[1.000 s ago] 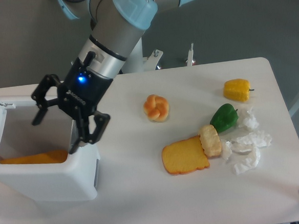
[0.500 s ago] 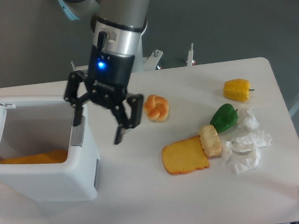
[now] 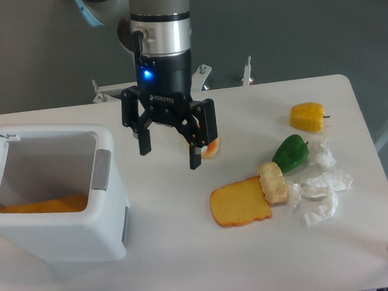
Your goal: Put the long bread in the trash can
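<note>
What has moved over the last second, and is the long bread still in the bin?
The gripper, open and empty, swung from over the trash can rightward across the table, now partly hiding the knotted bun. The long bread stayed inside the can; the toast slice and the rest kept their places.

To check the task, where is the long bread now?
The long bread lies inside the trash can, at the table's left side in the camera view.

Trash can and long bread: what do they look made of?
Trash can: looks like moulded white plastic, semi-matte, with rounded edges, a grey interior and a grey side panel. Long bread, lying inside the can: smooth, uniform orange with no crumb or crust texture, so probably a plastic or foam replica; hard to tell which.
</note>
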`<move>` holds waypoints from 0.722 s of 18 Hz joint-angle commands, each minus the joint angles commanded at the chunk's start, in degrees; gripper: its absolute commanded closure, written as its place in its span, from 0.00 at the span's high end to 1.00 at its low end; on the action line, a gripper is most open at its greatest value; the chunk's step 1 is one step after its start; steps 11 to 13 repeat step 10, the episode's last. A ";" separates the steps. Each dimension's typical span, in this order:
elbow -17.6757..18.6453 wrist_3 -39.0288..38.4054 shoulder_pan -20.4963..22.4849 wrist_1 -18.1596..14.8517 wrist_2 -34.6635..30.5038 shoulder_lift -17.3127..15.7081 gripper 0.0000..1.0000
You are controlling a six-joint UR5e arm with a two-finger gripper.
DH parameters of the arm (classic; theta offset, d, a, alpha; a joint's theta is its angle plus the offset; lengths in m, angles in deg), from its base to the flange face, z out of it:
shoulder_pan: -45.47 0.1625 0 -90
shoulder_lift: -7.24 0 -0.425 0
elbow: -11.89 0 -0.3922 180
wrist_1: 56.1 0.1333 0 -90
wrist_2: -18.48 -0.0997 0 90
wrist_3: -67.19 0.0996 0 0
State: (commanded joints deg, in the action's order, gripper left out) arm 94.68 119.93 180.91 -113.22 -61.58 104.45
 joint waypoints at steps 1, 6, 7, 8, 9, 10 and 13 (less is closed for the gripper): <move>0.00 0.00 0.00 0.00 0.00 0.00 1.00; 0.09 0.09 0.00 -0.09 -0.53 0.00 1.00; 0.09 0.00 0.00 -0.09 -0.62 0.00 1.00; 0.17 0.00 0.00 -0.09 -0.62 0.00 1.00; 0.26 0.09 -0.09 -0.09 -0.71 -0.09 1.00; 0.26 0.00 -0.26 0.00 -0.71 -0.09 1.00; 0.26 0.00 -0.26 0.00 -0.71 -0.09 1.00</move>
